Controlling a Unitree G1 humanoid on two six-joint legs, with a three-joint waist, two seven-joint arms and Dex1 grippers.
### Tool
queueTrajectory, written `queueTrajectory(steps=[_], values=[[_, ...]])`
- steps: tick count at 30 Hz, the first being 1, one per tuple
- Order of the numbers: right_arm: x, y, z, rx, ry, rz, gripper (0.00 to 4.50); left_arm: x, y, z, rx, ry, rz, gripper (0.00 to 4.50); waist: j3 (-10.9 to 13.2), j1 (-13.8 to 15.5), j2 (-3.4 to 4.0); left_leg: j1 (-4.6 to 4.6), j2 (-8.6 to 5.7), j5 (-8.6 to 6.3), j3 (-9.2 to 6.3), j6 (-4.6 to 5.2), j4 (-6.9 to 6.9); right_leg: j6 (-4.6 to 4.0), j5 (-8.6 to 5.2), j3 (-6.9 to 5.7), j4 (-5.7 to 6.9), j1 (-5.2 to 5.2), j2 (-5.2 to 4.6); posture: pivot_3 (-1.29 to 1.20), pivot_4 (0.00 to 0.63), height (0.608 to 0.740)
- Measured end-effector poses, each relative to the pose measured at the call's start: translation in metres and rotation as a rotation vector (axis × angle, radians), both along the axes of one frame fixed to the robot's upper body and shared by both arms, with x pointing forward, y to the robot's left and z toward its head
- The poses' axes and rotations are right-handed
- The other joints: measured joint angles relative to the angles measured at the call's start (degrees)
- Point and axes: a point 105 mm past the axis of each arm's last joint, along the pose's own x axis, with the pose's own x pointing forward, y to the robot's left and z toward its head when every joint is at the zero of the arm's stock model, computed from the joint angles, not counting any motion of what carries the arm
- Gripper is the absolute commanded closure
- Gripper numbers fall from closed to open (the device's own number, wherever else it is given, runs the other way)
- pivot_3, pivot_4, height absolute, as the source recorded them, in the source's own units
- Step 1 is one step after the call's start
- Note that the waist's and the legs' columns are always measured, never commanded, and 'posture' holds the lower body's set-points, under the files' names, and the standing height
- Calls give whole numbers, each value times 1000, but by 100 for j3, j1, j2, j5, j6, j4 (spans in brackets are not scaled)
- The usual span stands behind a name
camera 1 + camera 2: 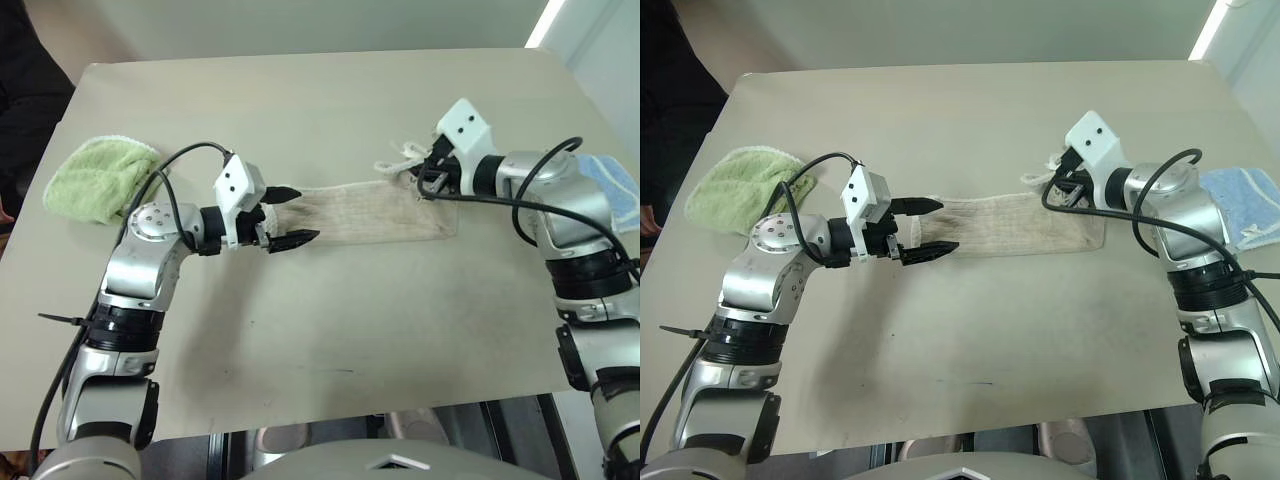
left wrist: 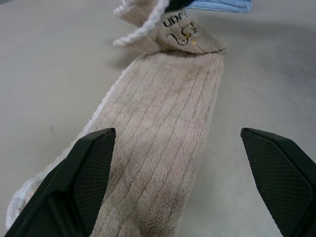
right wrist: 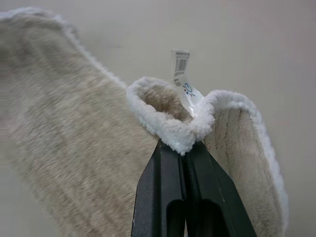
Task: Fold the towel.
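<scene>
The towel (image 1: 365, 215) is a long beige strip with white edging, lying across the middle of the table (image 1: 320, 330). My left gripper (image 1: 303, 213) is open at the towel's left end, with a black finger on either side of the cloth (image 2: 168, 113). My right gripper (image 3: 183, 148) is shut on the white edging at the towel's right end (image 1: 425, 180) and holds that corner lifted off the table. A small white label (image 3: 180, 66) sticks up from the pinched edge. The raised end shows a dark embroidered logo (image 2: 180, 32).
A fluffy light-green cloth (image 1: 100, 180) lies at the table's left side. A light-blue cloth (image 1: 612, 185) lies at the right edge, behind my right arm. A person in dark clothing (image 1: 25, 90) stands beyond the far left corner.
</scene>
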Motion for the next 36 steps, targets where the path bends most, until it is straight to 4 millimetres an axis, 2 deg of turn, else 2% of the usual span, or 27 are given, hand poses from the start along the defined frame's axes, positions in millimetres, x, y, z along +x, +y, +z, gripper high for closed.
queueTrajectory(steps=[3,8,18,22,25,32,36], values=[[-14,14,-22,-31,60,72,4478,0,0,0,0,0,0,143,0,-3,1,-1,0,0,0,0,1,2,1,1,0,0,0,0,150,740],[-26,26,-42,-47,112,118,4478,0,0,0,0,0,0,143,0,-6,1,2,0,-1,0,1,16,4,3,1,1,5,-1,0,150,740],[-25,28,-45,-52,115,112,4478,0,0,0,-1,0,0,143,0,-6,0,2,0,-1,-1,2,20,4,4,1,1,9,0,0,150,740],[-21,27,-46,-42,118,92,3548,0,0,0,-1,0,-1,143,0,-6,0,2,0,-1,-1,2,20,4,4,1,1,9,0,0,150,740],[-20,24,-43,-21,126,75,2479,0,-1,0,-3,0,-2,143,0,-4,0,1,0,-1,0,2,20,4,3,0,1,9,0,0,150,740],[-25,26,-22,62,104,96,177,0,-2,-1,-8,4,-3,143,0,-4,0,2,0,-1,0,2,20,3,3,1,1,9,1,0,150,740],[-31,28,-7,123,91,125,177,0,-2,-2,-8,4,-4,143,0,-3,0,1,0,-1,0,2,21,3,2,1,0,9,1,0,150,740]])
